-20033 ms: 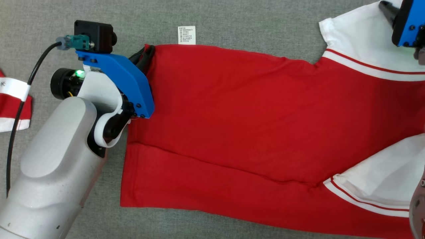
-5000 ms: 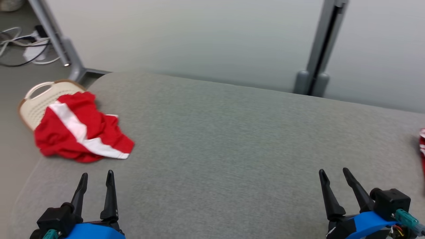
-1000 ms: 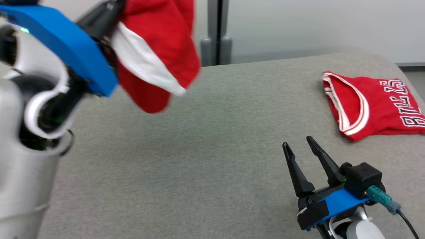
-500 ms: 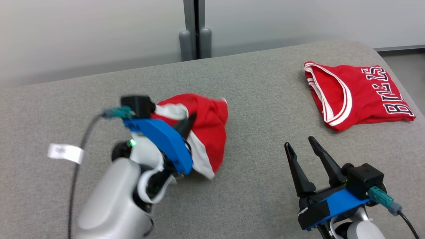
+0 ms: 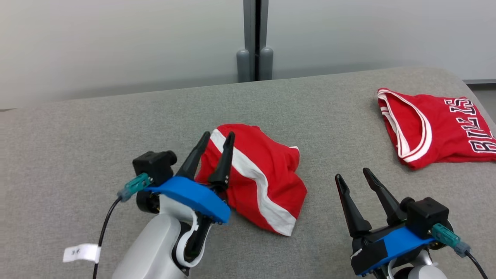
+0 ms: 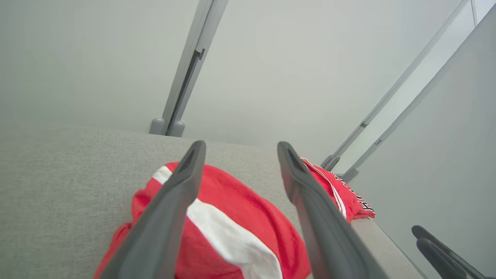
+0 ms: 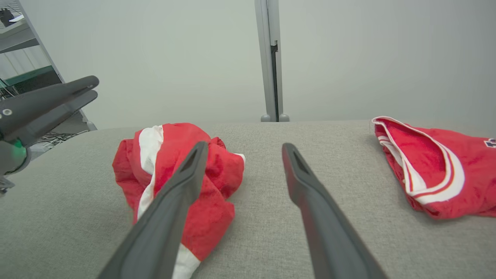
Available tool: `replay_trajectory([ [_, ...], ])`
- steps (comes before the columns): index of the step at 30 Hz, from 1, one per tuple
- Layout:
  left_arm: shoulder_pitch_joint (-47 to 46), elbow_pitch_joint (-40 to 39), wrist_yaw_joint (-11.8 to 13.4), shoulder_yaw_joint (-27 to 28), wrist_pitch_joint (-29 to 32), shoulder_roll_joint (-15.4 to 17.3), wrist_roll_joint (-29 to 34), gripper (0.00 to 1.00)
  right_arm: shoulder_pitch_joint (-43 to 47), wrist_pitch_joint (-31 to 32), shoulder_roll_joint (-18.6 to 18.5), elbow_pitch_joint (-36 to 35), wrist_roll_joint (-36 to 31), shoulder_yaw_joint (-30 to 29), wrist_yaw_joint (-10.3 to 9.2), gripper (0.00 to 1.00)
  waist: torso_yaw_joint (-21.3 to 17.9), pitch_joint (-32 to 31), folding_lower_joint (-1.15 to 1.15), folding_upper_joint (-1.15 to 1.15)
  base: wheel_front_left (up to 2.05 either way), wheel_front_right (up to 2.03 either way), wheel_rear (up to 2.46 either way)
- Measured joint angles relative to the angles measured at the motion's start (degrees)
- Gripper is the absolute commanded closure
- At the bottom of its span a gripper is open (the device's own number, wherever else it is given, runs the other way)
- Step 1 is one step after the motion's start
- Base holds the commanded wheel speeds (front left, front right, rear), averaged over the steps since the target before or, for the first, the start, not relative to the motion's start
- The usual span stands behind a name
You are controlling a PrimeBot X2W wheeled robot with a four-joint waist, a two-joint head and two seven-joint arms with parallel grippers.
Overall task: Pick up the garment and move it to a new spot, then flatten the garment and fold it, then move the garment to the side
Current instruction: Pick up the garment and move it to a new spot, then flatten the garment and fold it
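Hovering spread wide over the crumpled garment (image 5: 271, 174), the left hand (image 5: 218, 136) holds nothing; the right hand (image 5: 352, 174) likewise.

A wide grey fabric-covered worktop (image 5: 116, 124) with a rounded far right corner stretches across the head view. A crumpled red garment with a broad white stripe (image 5: 279, 170) lies in a loose heap near the middle, toward the near side. Well apart from it, by the far right corner, a folded red jersey with white trim and white block lettering (image 5: 438, 131) lies flat, its banded opening turned toward the heap.
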Motion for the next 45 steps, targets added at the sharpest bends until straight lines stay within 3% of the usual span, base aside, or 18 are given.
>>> replay_trajectory([
  [7, 5.71, -2.89, -0.92, 2.91, -8.71, 3.58, 2.45, 0.00, 1.48, 0.66, 0.01, -0.69, -0.02, -1.51, 0.01, 0.00, 2.80, -1.96, 0.00, 0.00, 0.00, 0.00, 0.00],
  [12, 11.38, -7.06, -0.78, 8.02, -9.66, 5.16, 5.22, 0.00, 3.18, 1.10, 0.01, -1.22, -0.09, -2.79, 0.00, 0.00, 4.32, -2.92, 0.00, 0.00, 0.00, 0.00, 0.00],
  [20, 19.40, -12.63, -0.18, 18.81, -9.75, 4.34, 14.79, 0.00, 3.94, 1.25, 0.01, -1.81, -0.08, -4.75, 0.00, 0.00, 5.98, -2.62, 0.00, 0.00, 0.00, 0.00, 0.00],
  [28, 22.90, -10.22, 0.35, 21.27, -9.75, 5.32, 21.31, 0.00, 4.82, 1.34, 0.02, -0.86, -0.08, -5.78, 0.00, 0.00, 6.90, -3.06, 0.00, 0.00, 0.00, 0.00, 0.00],
  [45, 24.92, -11.01, 1.93, 21.90, -8.95, 6.51, 21.24, 0.00, 5.77, 2.27, 0.01, -0.19, -0.05, -6.80, 0.00, 0.00, 7.10, -2.80, 0.00, 0.00, 0.00, 0.00, 0.00],
])
